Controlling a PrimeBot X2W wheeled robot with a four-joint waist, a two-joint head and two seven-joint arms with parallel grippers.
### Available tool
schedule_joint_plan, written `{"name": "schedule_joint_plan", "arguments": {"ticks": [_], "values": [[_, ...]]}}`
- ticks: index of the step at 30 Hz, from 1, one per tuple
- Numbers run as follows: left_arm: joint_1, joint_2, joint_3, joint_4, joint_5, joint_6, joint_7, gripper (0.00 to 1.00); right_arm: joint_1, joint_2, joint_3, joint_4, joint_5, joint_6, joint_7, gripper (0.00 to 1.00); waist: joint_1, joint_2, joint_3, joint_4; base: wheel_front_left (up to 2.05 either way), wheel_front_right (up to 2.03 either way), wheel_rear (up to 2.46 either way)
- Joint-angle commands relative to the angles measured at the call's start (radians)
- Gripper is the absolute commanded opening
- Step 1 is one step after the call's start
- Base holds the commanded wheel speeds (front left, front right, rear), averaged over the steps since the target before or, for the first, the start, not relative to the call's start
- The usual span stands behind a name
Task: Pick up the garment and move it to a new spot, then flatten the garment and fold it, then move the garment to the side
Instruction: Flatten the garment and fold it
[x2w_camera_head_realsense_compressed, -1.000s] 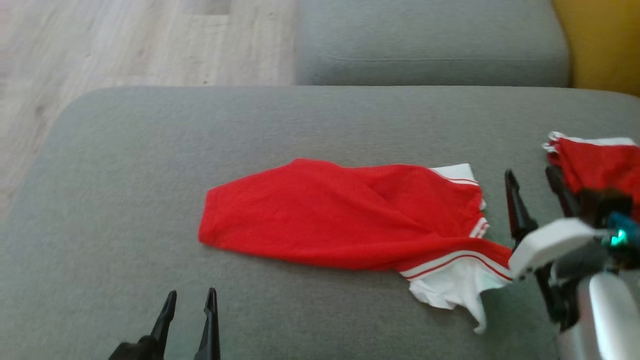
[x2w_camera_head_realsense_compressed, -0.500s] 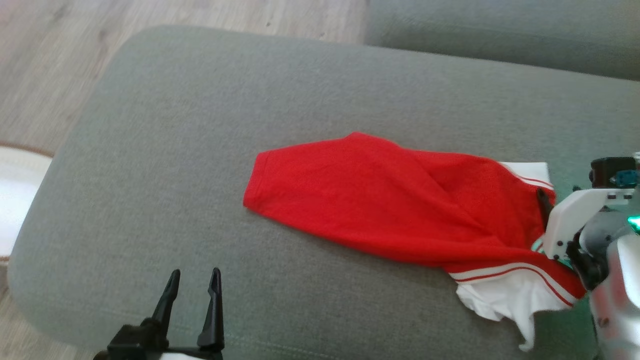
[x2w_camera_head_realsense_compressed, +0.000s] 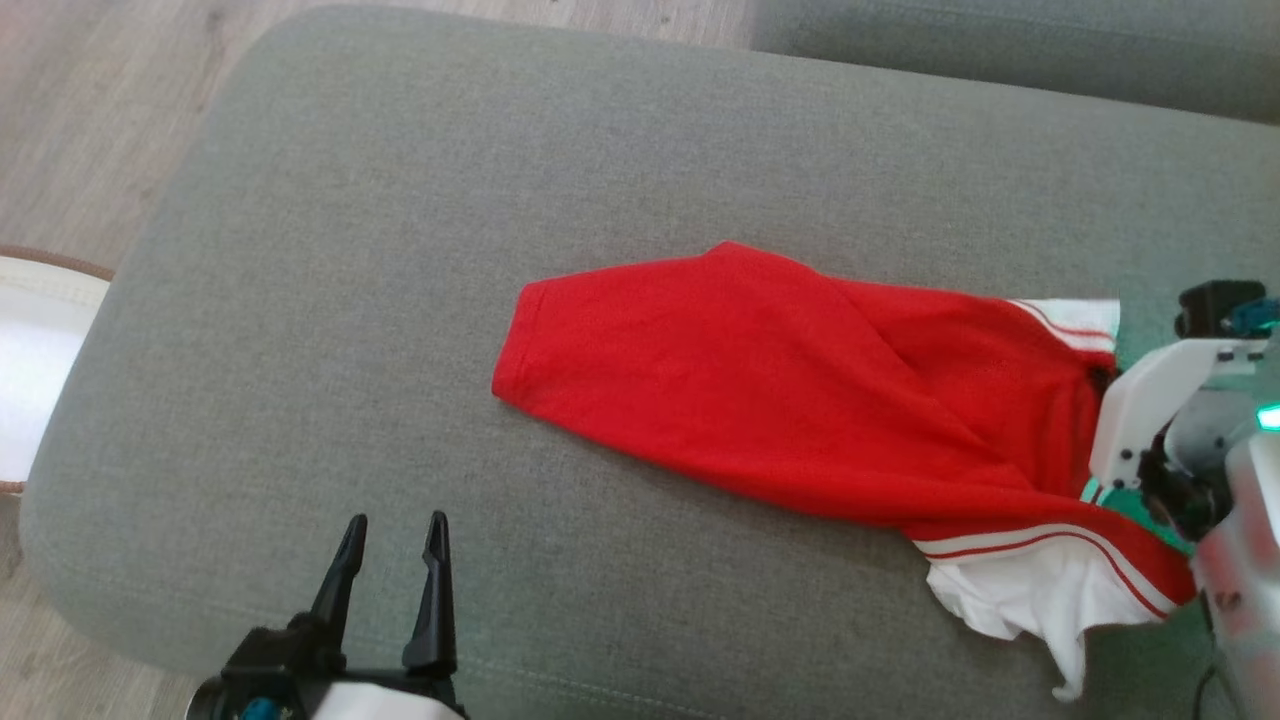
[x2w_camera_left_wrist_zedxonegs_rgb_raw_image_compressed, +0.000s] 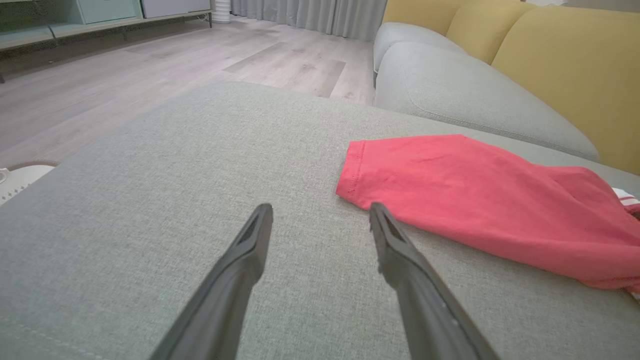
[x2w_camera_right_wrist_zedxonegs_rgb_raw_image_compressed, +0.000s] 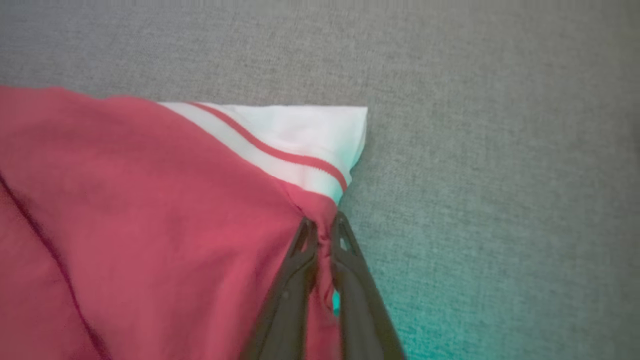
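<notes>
my right jaws pinch the garment (x2w_camera_head_realsense_compressed: 780, 380)
left jaws spread over the cushion (x2w_camera_head_realsense_compressed: 400, 200), near-left of its red hem

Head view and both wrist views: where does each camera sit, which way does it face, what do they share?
Head view: on the head, looking down on the grey cushion and red garment; left gripper lower left, right gripper at right edge.
Left wrist view: low over the cushion, facing along its open fingers toward the garment's hem and yellow backrest.
Right wrist view: close above, facing along its shut fingers, which pinch red cloth beside the striped white corner.
Shared: all three show garment and cushion.
</notes>
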Motion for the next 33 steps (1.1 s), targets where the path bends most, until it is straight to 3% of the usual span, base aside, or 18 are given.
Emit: {"name": "schedule_joint_plan", "arguments": {"ticks": [1,10,17,28,29,30,31,33], "values": [[-0.049,0.006,0.032,-0.028,0.013,-0.002,-0.01,1.0,-0.052,-0.031,0.023,-0.035,0.006,0.003,-0.028,0.0,-0.0001,0.0,0.007,-0.003,0.0,0.0,0.0],[-0.076,-0.01,0.035,-0.027,0.023,-0.013,-0.017,1.0,-0.249,-0.072,0.022,0.004,-0.071,0.003,-0.183,0.0,-0.0001,0.0,0.05,0.013,0.0,0.0,0.0],[-0.097,-0.037,0.022,-0.005,0.033,-0.033,-0.022,1.0,-0.437,-0.107,-0.051,0.124,-0.226,0.003,-0.305,0.0,-0.0001,0.0,0.085,0.059,0.0,0.0,0.0],[-0.115,-0.061,0.026,0.023,0.041,-0.054,-0.027,1.0,-0.579,-0.089,-0.088,0.228,-0.399,0.003,-0.481,0.0,-0.0001,0.0,0.112,0.086,0.0,0.0,0.0],[-0.115,-0.063,0.028,0.025,0.042,-0.055,-0.028,1.0,-0.586,-0.08,-0.1,0.241,-0.41,0.003,-0.484,0.38,-0.0001,0.0,0.113,0.085,0.0,0.0,0.0],[-0.116,-0.064,0.029,0.027,0.043,-0.056,-0.028,1.0,-0.595,-0.069,-0.112,0.251,-0.42,0.003,-0.494,0.93,-0.0001,0.0,0.114,0.084,0.0,0.0,0.0],[-0.117,-0.066,0.03,0.03,0.043,-0.057,-0.028,1.0,-0.6,-0.061,-0.121,0.26,-0.433,0.003,-0.504,1.0,-0.0001,0.0,0.114,0.082,0.0,0.0,0.0],[-0.118,-0.068,0.033,0.034,0.044,-0.061,-0.029,1.0,-0.604,-0.038,-0.136,0.282,-0.449,0.003,-0.525,1.0,-0.0001,0.0,0.11,0.076,0.0,0.0,0.0]]}}
